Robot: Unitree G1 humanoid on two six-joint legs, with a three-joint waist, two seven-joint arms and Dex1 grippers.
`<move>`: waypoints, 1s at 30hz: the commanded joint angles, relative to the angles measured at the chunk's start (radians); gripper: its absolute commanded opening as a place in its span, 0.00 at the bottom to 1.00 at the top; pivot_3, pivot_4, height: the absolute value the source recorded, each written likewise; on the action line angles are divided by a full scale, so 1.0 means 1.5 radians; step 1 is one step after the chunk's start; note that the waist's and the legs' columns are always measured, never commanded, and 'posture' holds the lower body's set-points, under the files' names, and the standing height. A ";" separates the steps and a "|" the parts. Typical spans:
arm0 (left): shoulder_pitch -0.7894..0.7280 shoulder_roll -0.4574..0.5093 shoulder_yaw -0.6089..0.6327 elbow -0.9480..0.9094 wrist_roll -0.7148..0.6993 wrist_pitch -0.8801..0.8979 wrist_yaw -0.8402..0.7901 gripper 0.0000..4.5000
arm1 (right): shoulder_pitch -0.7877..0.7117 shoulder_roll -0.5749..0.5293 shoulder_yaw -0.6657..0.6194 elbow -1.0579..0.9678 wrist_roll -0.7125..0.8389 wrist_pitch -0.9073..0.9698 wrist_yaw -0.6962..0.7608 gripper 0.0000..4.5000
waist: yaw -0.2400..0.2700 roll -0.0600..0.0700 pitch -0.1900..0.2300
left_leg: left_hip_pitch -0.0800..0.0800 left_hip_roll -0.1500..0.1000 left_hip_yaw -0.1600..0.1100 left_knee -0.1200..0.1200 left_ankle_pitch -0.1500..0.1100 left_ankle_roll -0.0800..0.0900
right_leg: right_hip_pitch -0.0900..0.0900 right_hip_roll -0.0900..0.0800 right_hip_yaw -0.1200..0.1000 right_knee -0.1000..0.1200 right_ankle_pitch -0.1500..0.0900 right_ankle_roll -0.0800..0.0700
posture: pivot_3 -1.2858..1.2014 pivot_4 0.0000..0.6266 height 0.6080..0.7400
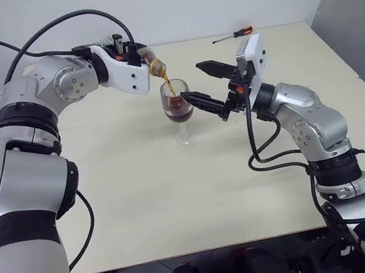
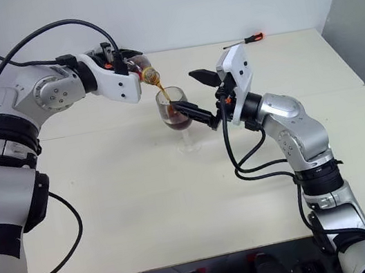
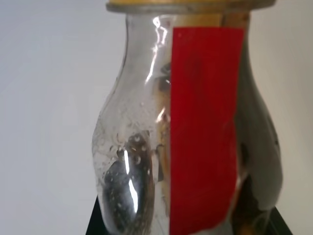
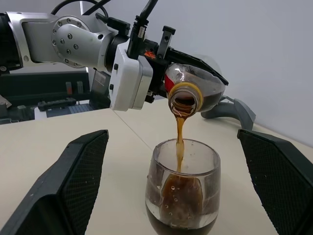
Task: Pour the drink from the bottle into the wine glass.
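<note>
— Above the desk point(image 1: 146, 212), what does your left tool point(image 4: 183, 66) have?
— It's clamped tight on the bottle point(image 4: 193, 90), tipped mouth-down toward four o'clock, just over the wine glass point(image 1: 179, 109).
— And the drink point(image 4: 180, 139)?
— You can see a thin brown stream falling from the mouth into the bowl, which is partly filled. The glass stands upright mid-desk.
— Your right tool point(image 1: 200, 84)?
— Spread wide, though not fully, its fingers point(image 4: 73, 181) flanking the glass without touching it, holding nothing.
— Anything else?
— A screwdriver point(image 1: 233, 34) lies at one o'clock, near the far edge.
</note>
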 commanded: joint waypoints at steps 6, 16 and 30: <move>-0.033 0.011 0.005 -0.008 -0.003 -0.001 0.014 0.25 | -0.020 -0.004 -0.010 -0.015 -0.001 -0.017 0.005 1.00 | 0.000 0.000 0.000 | 0.000 0.000 0.000 0.000 0.000 0.000 | 0.000 0.000 0.000 0.000 0.000 0.000 | 0.52 0.24 1.00; -0.029 0.007 0.021 -0.004 -0.026 0.003 -0.001 0.25 | -0.023 -0.004 -0.011 -0.009 -0.004 -0.019 0.004 1.00 | 0.000 0.000 0.000 | 0.000 0.000 0.000 0.000 0.000 0.000 | 0.000 0.000 0.000 0.000 0.000 0.000 | 0.52 0.24 1.00; 0.013 -0.045 0.144 -0.005 -0.203 0.075 -0.180 0.25 | -0.024 -0.009 -0.013 -0.003 -0.006 -0.019 0.007 1.00 | -0.003 0.000 0.000 | 0.000 0.000 0.000 0.000 0.000 0.000 | 0.000 0.000 0.000 0.000 0.000 0.000 | 0.52 0.24 1.00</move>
